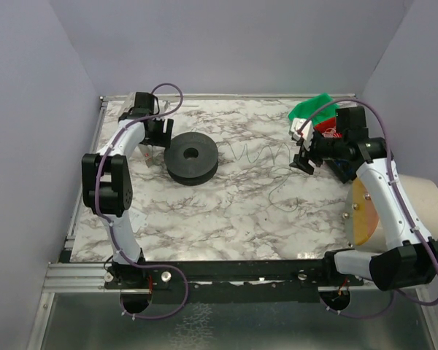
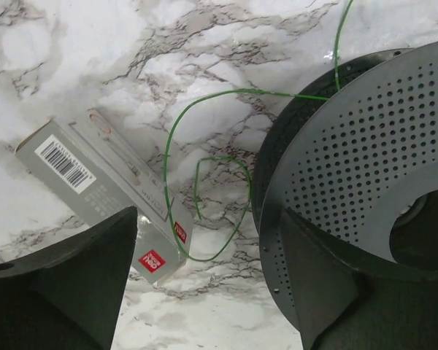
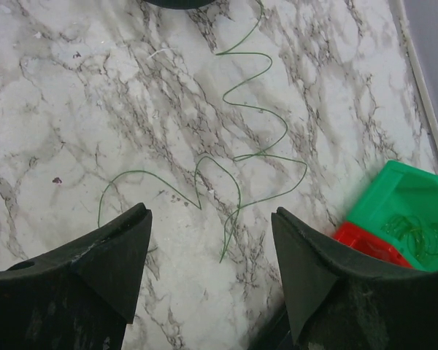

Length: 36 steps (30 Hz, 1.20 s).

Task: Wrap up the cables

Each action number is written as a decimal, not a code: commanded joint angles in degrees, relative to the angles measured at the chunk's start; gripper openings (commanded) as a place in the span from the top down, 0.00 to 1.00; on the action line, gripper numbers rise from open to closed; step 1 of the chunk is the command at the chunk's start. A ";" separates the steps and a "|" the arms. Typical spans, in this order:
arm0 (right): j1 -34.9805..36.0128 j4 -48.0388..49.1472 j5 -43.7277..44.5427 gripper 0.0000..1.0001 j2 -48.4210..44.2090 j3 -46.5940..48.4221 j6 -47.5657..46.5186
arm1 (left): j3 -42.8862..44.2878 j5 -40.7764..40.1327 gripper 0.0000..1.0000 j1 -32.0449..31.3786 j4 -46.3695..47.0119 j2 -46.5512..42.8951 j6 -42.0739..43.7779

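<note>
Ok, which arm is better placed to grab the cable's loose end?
Right. The right tool hangs open above the wavy loose end of the cable; the left tool is far off, beside the black spool.

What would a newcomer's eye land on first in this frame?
The large black spool lies flat left of centre on the marble table, close to the left arm. From beside it a thin green cable wanders in loose waves across the marble toward the right arm. At the far right corner, a bright green bin and a red bin stand out against the pale surface.
</note>
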 commanded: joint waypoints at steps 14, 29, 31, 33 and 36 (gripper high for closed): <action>0.19 5.96 -5.88 0.28 -0.49 -6.04 0.59 | 4.86 -5.30 0.45 0.60 0.47 6.25 1.51; 0.18 6.75 -5.60 0.28 1.60 -3.41 0.88 | 7.82 -4.82 1.00 0.52 -3.60 9.18 2.17; 0.23 7.01 -6.20 0.28 2.13 -2.58 1.00 | 9.57 -3.31 1.00 0.57 -4.63 8.82 1.55; 0.33 7.25 -7.07 0.28 2.65 -1.48 1.06 | 12.68 0.48 1.00 0.63 -5.81 7.87 0.09; 0.81 6.88 -8.89 0.28 4.12 1.04 0.34 | 20.03 7.89 1.00 0.63 -7.54 6.54 -4.16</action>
